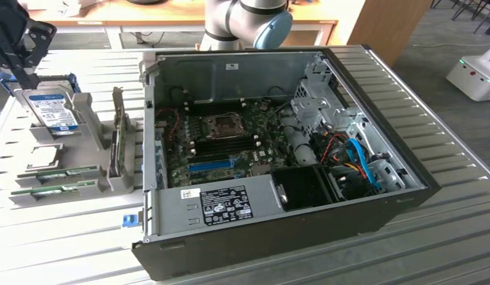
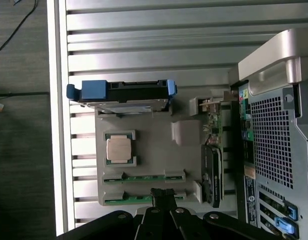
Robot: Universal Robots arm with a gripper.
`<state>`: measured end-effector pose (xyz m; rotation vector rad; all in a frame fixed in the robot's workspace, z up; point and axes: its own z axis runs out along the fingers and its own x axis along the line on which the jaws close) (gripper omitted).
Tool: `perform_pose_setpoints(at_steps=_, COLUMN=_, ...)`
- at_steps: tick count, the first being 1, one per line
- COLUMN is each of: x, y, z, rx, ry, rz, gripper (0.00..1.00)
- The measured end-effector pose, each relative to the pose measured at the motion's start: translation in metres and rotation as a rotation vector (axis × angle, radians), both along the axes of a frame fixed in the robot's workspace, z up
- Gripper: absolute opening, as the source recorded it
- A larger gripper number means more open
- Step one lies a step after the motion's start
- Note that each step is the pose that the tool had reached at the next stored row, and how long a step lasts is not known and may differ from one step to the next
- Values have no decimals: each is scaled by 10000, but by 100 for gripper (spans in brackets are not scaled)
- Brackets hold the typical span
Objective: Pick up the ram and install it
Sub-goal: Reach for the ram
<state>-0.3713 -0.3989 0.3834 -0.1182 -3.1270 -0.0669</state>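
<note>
Two ram sticks, thin green boards, lie in slots of a grey holder on the table at the exterior view's left: one ram stick and a second ram stick nearer the front edge. In the wrist view the same ram sticks lie side by side. My gripper hangs above the holder near the hard drive, apart from both sticks. Its black fingertips sit together with nothing between them. The open computer case shows the motherboard.
A silver hard drive with a blue label stands in the holder, a processor chip lies beside it, and an expansion card stands upright by the case. The motherboard has a long blue slot. The slatted table edge runs beside the holder.
</note>
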Motion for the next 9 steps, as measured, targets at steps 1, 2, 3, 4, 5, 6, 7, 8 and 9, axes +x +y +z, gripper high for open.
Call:
perform_pose_setpoints(at_steps=1, x=-14, y=0, z=0, rx=0, ry=0, rz=0, gripper=10)
perform_pose_setpoints(at_steps=2, x=-29, y=0, z=0, rx=0, ry=1, rz=0, gripper=10)
perform_pose_setpoints(at_steps=3, x=-43, y=0, z=-1, rx=0, ry=1, rz=0, gripper=10)
perform_pose_setpoints(at_steps=4, x=-56, y=0, z=-1, rx=0, ry=0, rz=0, gripper=10)
perform_pose_setpoints(at_steps=5, x=-66, y=0, z=-1, rx=0, ry=1, rz=0, gripper=10)
perform_pose_setpoints(at_steps=6, x=-67, y=0, z=-2, rx=1, ry=0, rz=0, gripper=10)
perform_pose_setpoints(at_steps=7, x=-67, y=0, z=-2, rx=0, ry=0, rz=0, gripper=10)
perform_pose_setpoints(at_steps=8, x=-67, y=0, z=-1, rx=1, ry=0, rz=0, gripper=10)
perform_pose_setpoints(at_steps=9, x=-68, y=0, z=-2, rx=0, ry=0, rz=-1, gripper=10)
